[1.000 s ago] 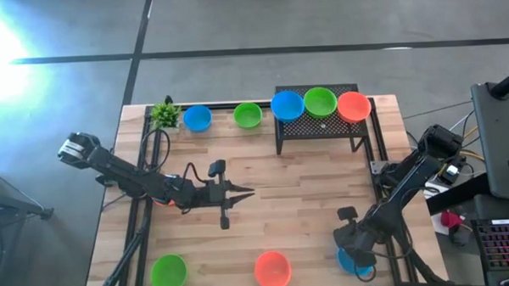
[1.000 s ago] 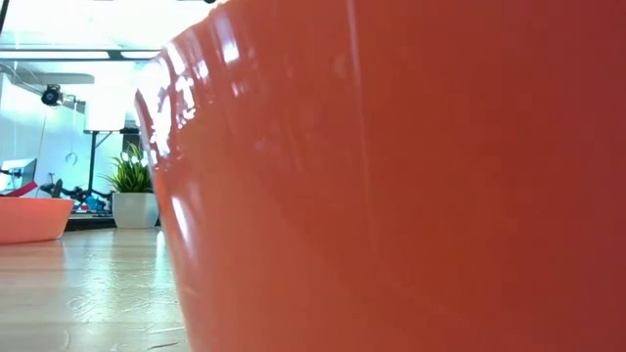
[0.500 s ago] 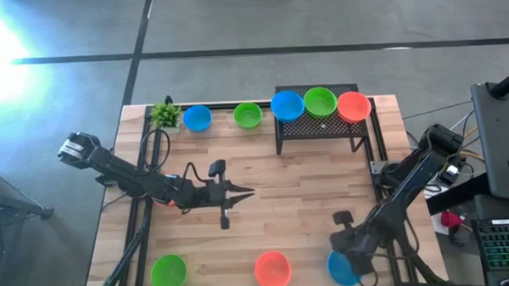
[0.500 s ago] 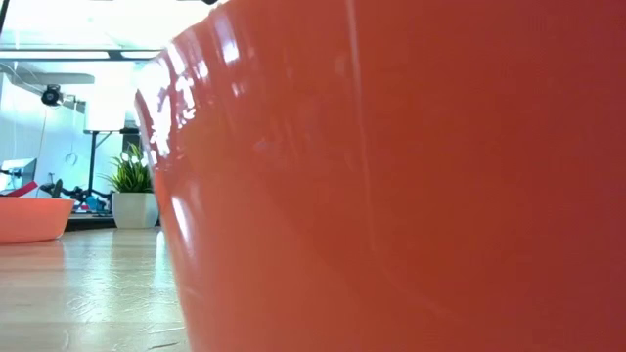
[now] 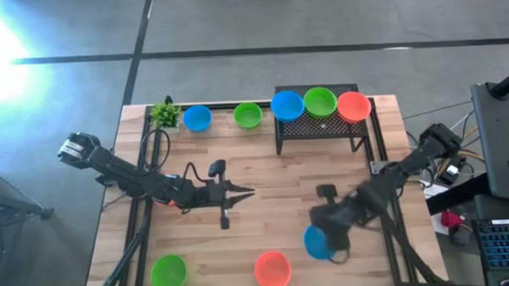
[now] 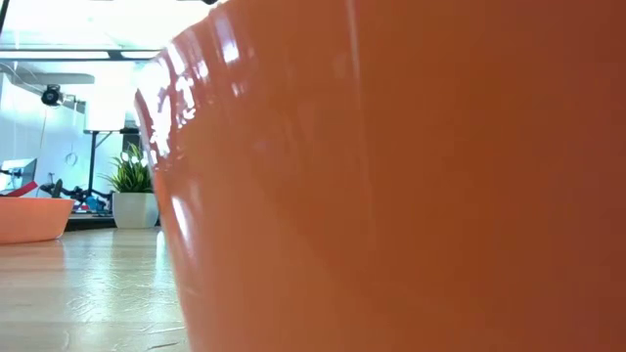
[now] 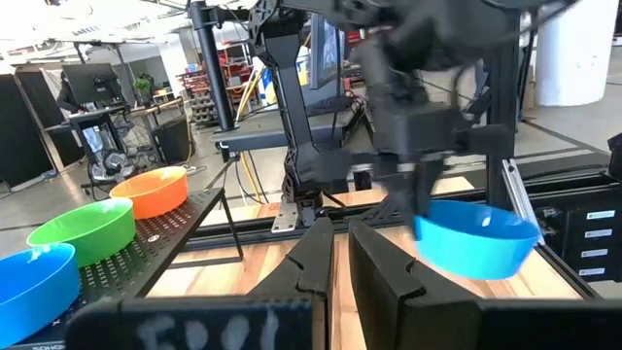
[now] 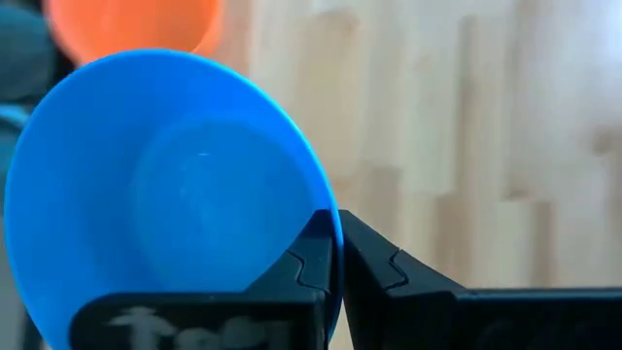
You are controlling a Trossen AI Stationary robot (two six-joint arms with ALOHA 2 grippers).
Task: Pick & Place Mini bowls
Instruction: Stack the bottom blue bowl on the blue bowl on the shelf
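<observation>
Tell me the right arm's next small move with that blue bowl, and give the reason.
Probably keep carrying it toward the black rack. The right gripper is shut on the blue bowl by its rim, and it looks lifted off the table. The rack already holds three bowls, so a spot beside it may serve better.

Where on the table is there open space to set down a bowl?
Bare wood lies between the black rack and the orange-red bowl at the near edge, left of the right gripper carrying the blue bowl. The rack top is crowded with three bowls; the left gripper occupies centre-left.
</observation>
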